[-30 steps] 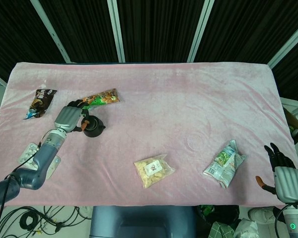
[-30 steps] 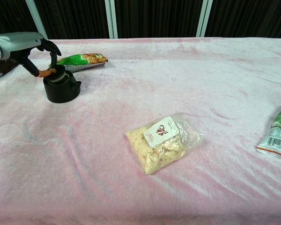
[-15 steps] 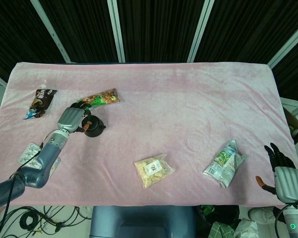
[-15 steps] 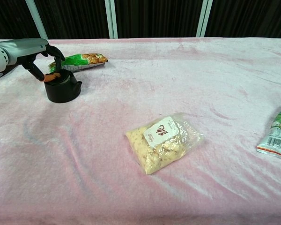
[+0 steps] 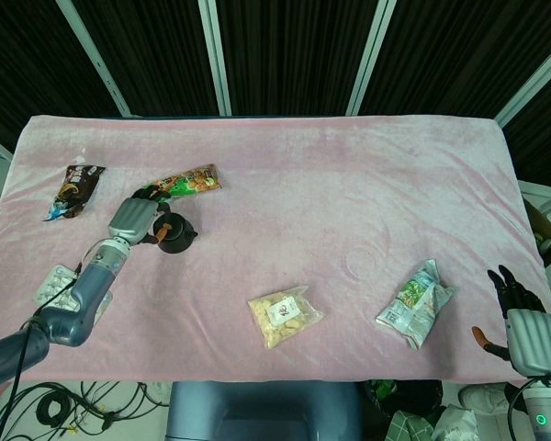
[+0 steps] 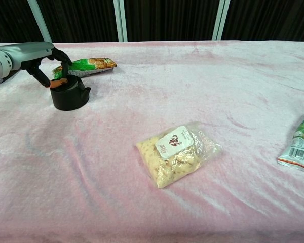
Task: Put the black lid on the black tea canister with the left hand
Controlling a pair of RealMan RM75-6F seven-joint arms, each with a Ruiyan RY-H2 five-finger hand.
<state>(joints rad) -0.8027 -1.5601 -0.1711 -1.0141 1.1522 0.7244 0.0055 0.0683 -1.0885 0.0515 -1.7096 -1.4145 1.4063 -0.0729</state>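
Head view: the canister (image 5: pixel 174 237) stands upright on the pink cloth (image 5: pixel 285 175) at the left side of the table, with the lid (image 5: pixel 170 230) seated on top of it. The left hand (image 5: pixel 131 219) is right against the canister's left side, its dark fingers curled over the lid and an orange fingertip at its middle. It looks as if it is holding the lid, though at this size the contact is hard to make out. A green snack bag (image 5: pixel 185 182) lies just behind the canister, and a dark bag (image 5: pixel 75 189) lies further left. A blister pack (image 5: pixel 57 283) sits near the left edge, partly under the arm. A clear bag (image 5: pixel 284 315) with pale pieces inside lies near the front middle. A green and white pouch (image 5: pixel 416 305) lies at front right. The right hand (image 5: pixel 527 323) hangs off the table's right corner, fingers spread and holding nothing.

Chest view: the canister (image 6: pixel 69 94) shows as a short black pot with a small spout-like lug on its right. The lid (image 6: pixel 66 82) closes it, so its contents cannot be seen. The left hand (image 6: pixel 36 54) reaches in from the left; its fingers (image 6: pixel 57 81) arch down and close on the lid's middle. The green snack bag (image 6: pixel 87 65) lies behind. The clear bag (image 6: pixel 178 151) carries a white label and holds beige chunks. An edge of the pouch (image 6: pixel 300 146) shows at the right.
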